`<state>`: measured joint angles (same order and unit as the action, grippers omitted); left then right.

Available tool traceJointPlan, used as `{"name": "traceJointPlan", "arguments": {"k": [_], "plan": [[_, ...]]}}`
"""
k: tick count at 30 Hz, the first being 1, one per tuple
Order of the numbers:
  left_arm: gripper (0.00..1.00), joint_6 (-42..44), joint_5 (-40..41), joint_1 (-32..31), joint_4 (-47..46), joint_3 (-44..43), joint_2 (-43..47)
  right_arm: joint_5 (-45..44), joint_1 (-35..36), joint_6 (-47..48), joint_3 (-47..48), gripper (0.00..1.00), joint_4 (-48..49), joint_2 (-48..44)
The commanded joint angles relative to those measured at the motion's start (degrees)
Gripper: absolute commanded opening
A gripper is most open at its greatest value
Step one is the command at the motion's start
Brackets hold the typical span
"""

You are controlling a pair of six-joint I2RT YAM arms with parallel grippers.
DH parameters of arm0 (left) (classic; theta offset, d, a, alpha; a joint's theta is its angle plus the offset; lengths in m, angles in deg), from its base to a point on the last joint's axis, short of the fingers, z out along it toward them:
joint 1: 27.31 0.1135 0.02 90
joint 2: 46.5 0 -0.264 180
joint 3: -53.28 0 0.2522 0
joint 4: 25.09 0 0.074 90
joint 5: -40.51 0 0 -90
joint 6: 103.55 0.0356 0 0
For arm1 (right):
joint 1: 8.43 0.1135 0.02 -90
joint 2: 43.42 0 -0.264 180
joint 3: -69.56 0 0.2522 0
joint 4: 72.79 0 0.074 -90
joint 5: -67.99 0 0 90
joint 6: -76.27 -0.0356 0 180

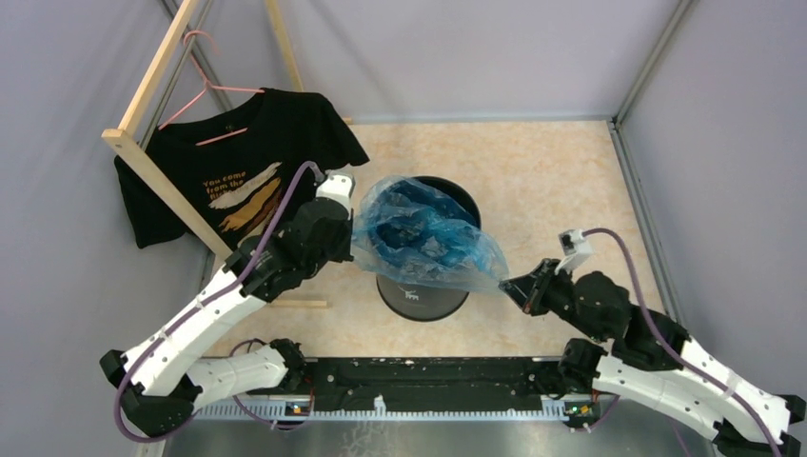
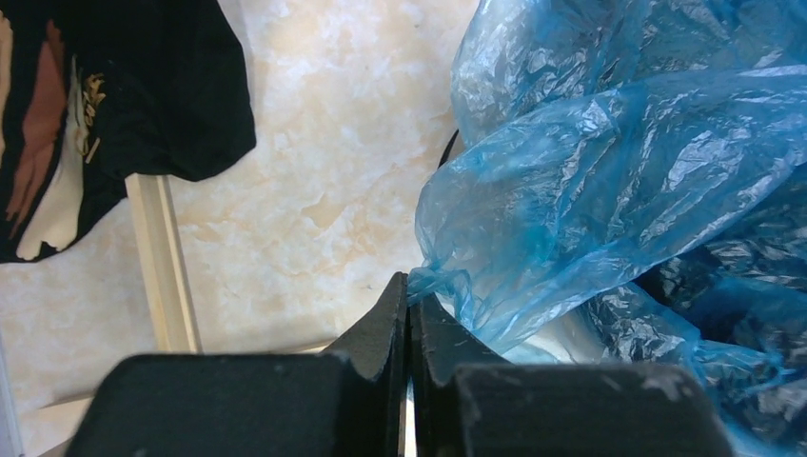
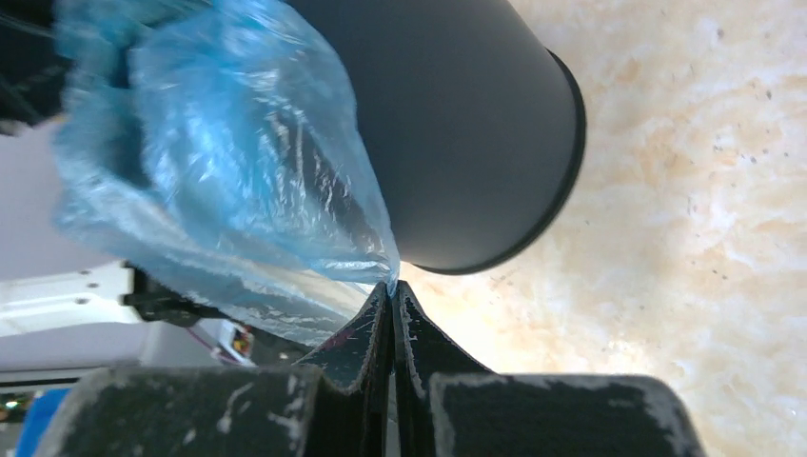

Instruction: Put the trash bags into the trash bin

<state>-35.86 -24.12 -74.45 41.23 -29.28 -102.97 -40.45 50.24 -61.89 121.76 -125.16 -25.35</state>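
The light-blue crinkly trash bag [image 1: 423, 233] is spread over the mouth of the dark round trash bin [image 1: 423, 297], partly hanging down inside and partly draped over its front rim. My left gripper [image 1: 350, 231] is shut on the bag's left edge; in the left wrist view [image 2: 409, 297] the plastic [image 2: 609, 171] is pinched between the closed tips. My right gripper [image 1: 509, 286] is shut on the bag's right corner, pulled out past the bin; in the right wrist view [image 3: 392, 286] the bag [image 3: 228, 162] runs from the tips beside the bin's wall [image 3: 457, 124].
A black T-shirt [image 1: 238, 167] hangs on a pink hanger from a wooden rack [image 1: 157, 157] at the back left, close behind my left arm. Grey walls enclose the beige table [image 1: 552, 181]. A black rail [image 1: 428, 376] runs along the near edge.
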Motion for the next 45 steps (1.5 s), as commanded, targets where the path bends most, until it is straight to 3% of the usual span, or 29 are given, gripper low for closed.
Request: {"name": "traceJointPlan", "arguments": {"k": [1,12,17,21,25,29,32,35,43,45], "plan": [[0.07,-1.4,2.0,0.3,-5.2,3.6,0.5,-0.2,0.3,1.0,-3.4,0.0,5.0,2.8],[0.14,-4.7,4.0,0.5,-6.0,6.8,2.0,-8.5,0.3,2.7,-5.1,0.03,8.7,9.6],[0.14,-5.3,2.9,0.4,-7.4,8.1,2.7,-9.0,-0.5,1.4,-5.9,0.23,12.3,16.7],[0.14,-5.9,0.1,0.5,-11.1,10.2,2.7,-5.5,-3.0,2.8,-5.9,0.33,14.2,22.1],[0.14,-6.0,-0.1,0.5,-11.1,10.4,1.9,-4.4,-4.9,3.1,-0.1,0.41,4.2,23.4],[0.14,-4.4,-0.4,0.5,-11.1,10.4,2.5,-0.1,-4.8,4.7,6.8,0.57,-2.6,15.1],[0.14,-4.0,-0.6,0.5,-11.2,10.4,3.3,2.9,-4.9,10.2,11.4,0.71,-3.0,11.0],[0.14,-4.1,-0.5,0.5,-11.1,10.2,4.1,6.2,-4.9,21.7,17.4,0.78,-2.4,14.5],[0.15,-3.6,0.5,0.6,-11.0,9.6,6.7,16.3,-4.3,43.7,36.9,0.76,-1.9,36.5],[0.15,-3.6,0.6,0.5,-11.2,9.7,7.1,13.1,-2.2,47.5,39.6,0.75,-2.4,41.4]]}}
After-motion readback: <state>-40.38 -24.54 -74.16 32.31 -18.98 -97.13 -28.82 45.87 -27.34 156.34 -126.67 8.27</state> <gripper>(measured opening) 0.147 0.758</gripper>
